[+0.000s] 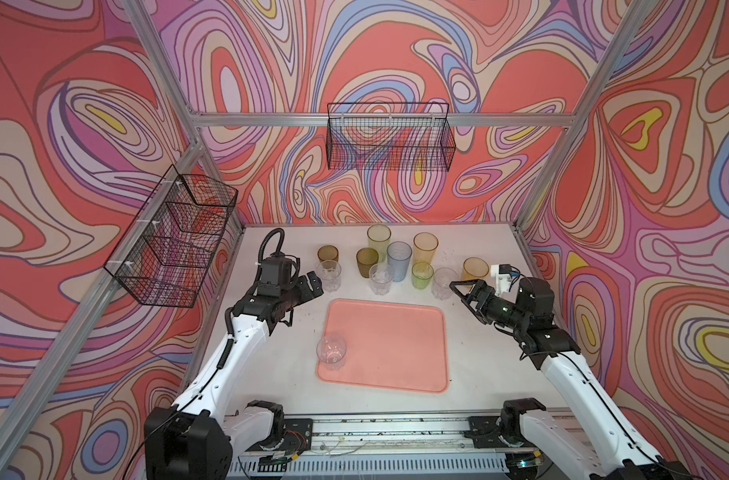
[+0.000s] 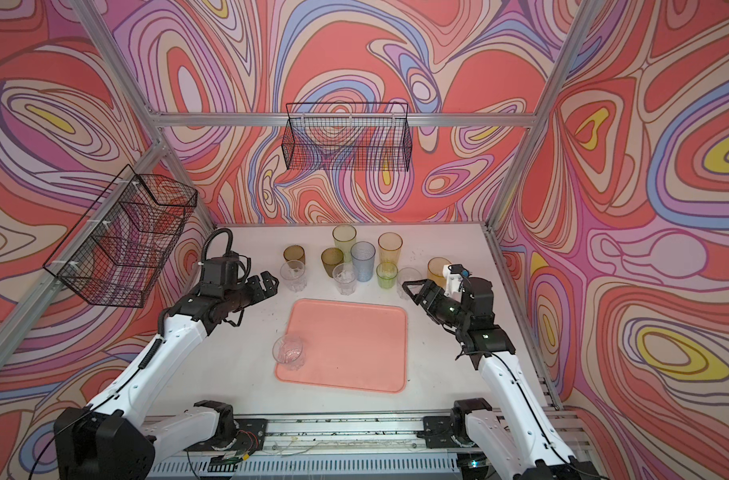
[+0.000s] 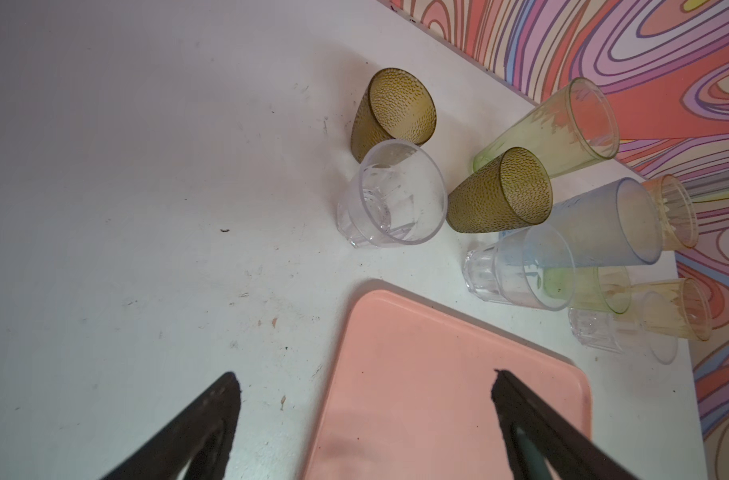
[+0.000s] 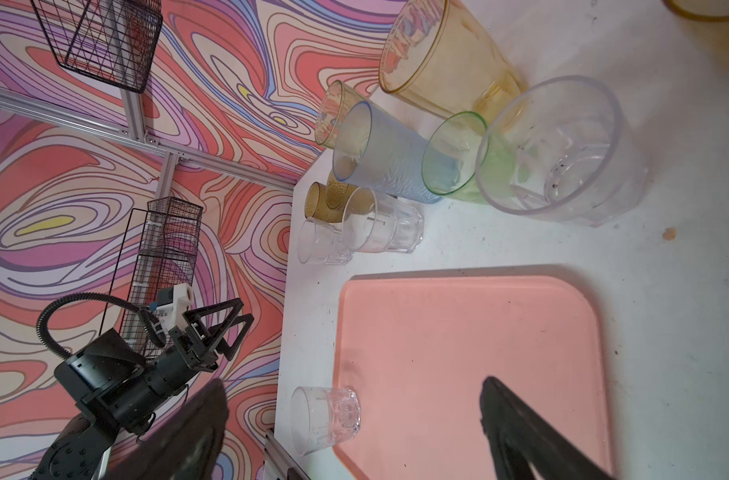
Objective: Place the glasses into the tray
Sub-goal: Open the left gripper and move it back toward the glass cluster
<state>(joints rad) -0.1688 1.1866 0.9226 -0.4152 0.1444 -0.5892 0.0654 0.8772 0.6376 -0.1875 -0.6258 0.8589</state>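
White bench [image 1: 271, 365]: left pincer [image 1: 316, 284] and right pincer [image 1: 458, 293] gape empty; packed glasses [image 1: 398, 262] could topple if clipped reaching in.

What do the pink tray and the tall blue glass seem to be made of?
Tray: likely plastic, matte salmon; one moulded piece with rounded corners and low rim. Blue glass: probably plastic, frosted and translucent, with a textured wall; real glass cannot be excluded.

I can read nothing here: no word, brand, number or sign shows on the glasses [image 1: 399, 262], the tray [image 1: 385, 345], the wire baskets [image 1: 389, 137], the left arm [image 1: 238, 340] or the right arm [image 1: 574, 382].
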